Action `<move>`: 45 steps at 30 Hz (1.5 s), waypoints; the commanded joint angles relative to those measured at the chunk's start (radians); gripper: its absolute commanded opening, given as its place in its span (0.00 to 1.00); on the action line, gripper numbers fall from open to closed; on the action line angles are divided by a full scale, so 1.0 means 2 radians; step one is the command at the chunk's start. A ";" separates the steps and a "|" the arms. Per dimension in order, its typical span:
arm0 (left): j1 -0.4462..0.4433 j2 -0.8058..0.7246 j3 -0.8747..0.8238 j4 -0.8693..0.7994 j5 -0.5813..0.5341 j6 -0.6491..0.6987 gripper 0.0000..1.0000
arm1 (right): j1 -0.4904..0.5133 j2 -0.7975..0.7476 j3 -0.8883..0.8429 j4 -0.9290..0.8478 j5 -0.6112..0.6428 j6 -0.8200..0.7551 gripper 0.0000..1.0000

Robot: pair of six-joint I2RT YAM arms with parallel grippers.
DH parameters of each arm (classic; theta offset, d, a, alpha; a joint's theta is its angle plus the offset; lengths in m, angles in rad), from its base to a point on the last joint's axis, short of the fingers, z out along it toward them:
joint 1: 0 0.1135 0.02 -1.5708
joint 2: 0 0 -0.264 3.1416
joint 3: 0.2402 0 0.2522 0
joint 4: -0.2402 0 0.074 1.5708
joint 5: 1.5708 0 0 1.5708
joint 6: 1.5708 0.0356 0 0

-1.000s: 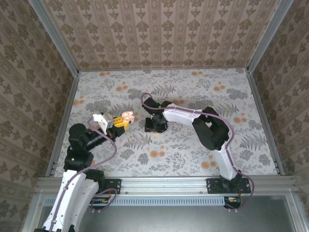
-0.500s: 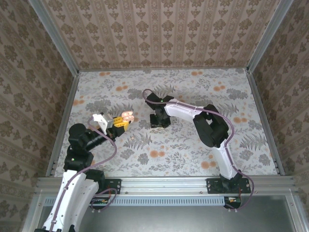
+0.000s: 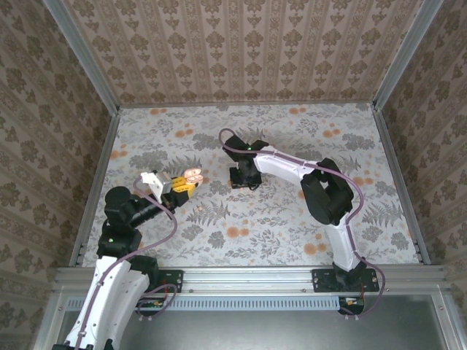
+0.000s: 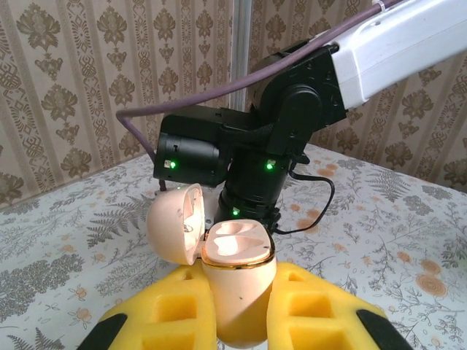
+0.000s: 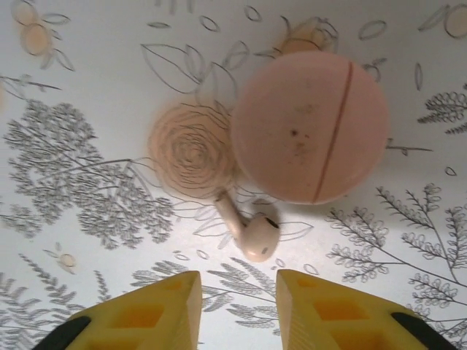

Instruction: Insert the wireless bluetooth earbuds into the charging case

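Right wrist view, first poster here: our earbud [image 5: 255, 235] lies on the table [image 5: 95, 73] just ahead of the right gripper [image 5: 237, 286]. Its yellow pads [image 5: 153, 306] stand apart with nothing between them. A closed pink puck [image 5: 310, 127] sits just beside the bud's stem. How do we grab this cleanly?

Second poster: we'd drop straight down with the gap centred on the bulb end, not the thin stem. We'd pinch gently too, since that smooth shell looks like it could squirt out. We also mind the puck, so a pad doesn't nudge it into the bud. The charging case [image 4: 237, 251] is off the table, clamped in the left gripper [image 4: 239, 313], with its lid [image 4: 176, 222] hinged open and the wells facing up.

First poster: room to move?

Second poster: plenty. In the top view the wallpapered walls [image 3: 241, 51] are well apart from both grippers, and there's open table to the right. The tight bit is between the arms, because the right arm [image 4: 284, 138] hangs near the case's front. So we'd lift first, then come over the wells from above.
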 commanded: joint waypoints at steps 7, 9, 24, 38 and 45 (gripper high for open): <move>0.005 -0.009 -0.005 0.014 0.005 -0.002 0.00 | -0.001 0.063 0.076 -0.014 0.004 -0.008 0.29; 0.005 -0.008 -0.005 0.013 0.005 -0.002 0.00 | -0.001 0.069 0.079 -0.014 0.002 -0.009 0.30; 0.005 -0.012 -0.005 0.011 0.003 -0.003 0.00 | 0.012 0.078 0.063 -0.003 -0.015 -0.048 0.36; 0.005 -0.010 -0.006 0.021 0.001 -0.015 0.00 | 0.066 -0.029 -0.074 0.025 -0.025 -0.117 0.36; 0.004 -0.003 -0.006 0.031 0.003 -0.022 0.00 | 0.069 -0.110 -0.131 0.079 -0.045 -0.110 0.36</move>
